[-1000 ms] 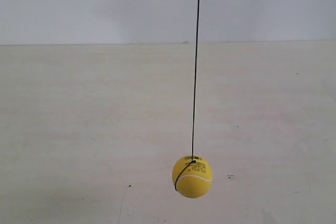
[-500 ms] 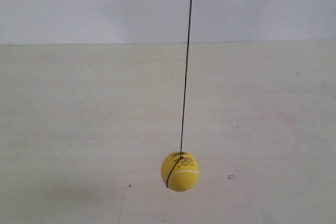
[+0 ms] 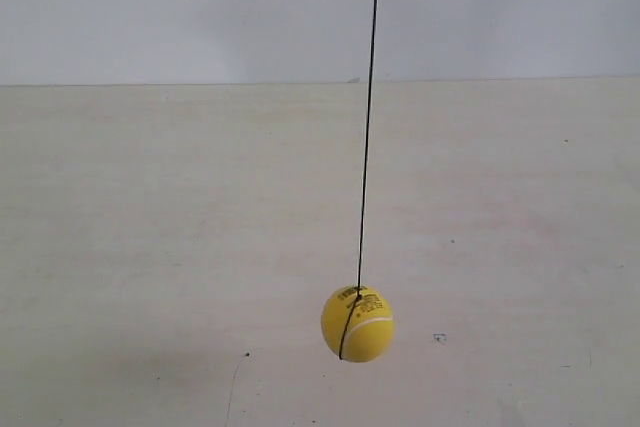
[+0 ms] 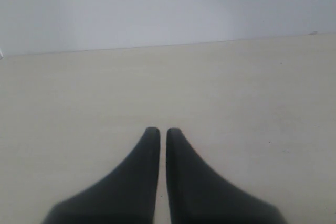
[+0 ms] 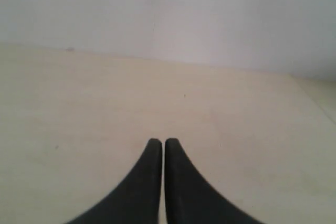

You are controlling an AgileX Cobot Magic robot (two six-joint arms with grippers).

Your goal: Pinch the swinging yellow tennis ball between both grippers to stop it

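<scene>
The yellow tennis ball [image 3: 358,324] hangs on a thin dark string [image 3: 367,117] above the pale table, low in the middle of the exterior view. Its pale seam and small black print face the camera. No gripper or arm shows in the exterior view. In the left wrist view my left gripper [image 4: 158,130] is shut with nothing in it, its black fingers nearly touching over bare table. My right gripper [image 5: 159,141] is likewise shut and empty in the right wrist view. The ball shows in neither wrist view.
The pale wooden table [image 3: 150,247] runs back to a plain white wall [image 3: 180,7]. A few small dark marks [image 3: 438,337] dot the tabletop near the ball. In the right wrist view a table corner edge [image 5: 310,95] appears off to one side.
The ball swung toward the exterior view's left half a second ago and has now swung back to the right, the string tilting with it. Neither arm has entered the exterior view.
</scene>
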